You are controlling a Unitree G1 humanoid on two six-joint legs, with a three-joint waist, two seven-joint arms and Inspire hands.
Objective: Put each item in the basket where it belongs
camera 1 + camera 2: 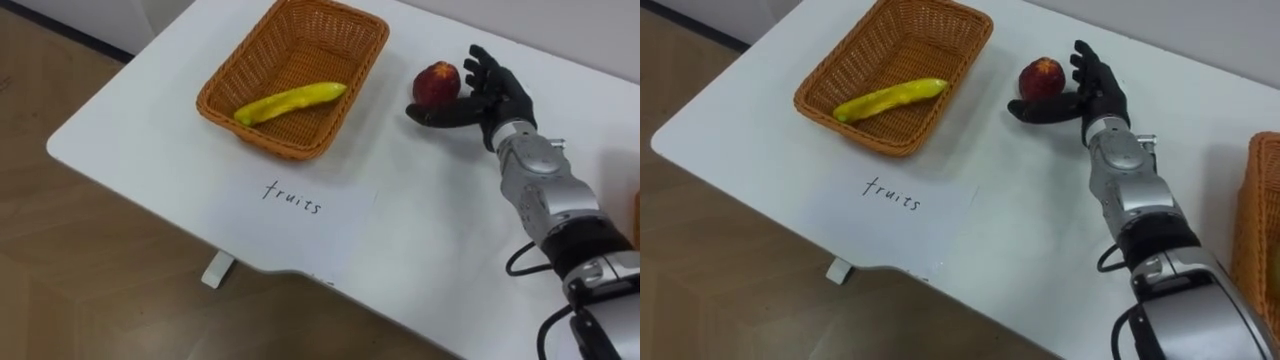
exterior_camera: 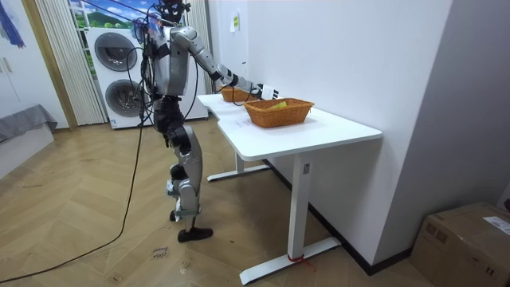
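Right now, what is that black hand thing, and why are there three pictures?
That is a robot. It stands on two legs at a white table. Two pictures come from the camera eyes in its head, looking down. The third comes from a camera across the room.

On the table is a woven basket with a banana inside. In front of it lies a sheet of paper with handwriting.

The robot's right hand is beside a red apple, with its fingers spread to the right of it and its thumb below. It looks ready to grab, but it is not gripping yet.

Another basket peeks in at the right edge.
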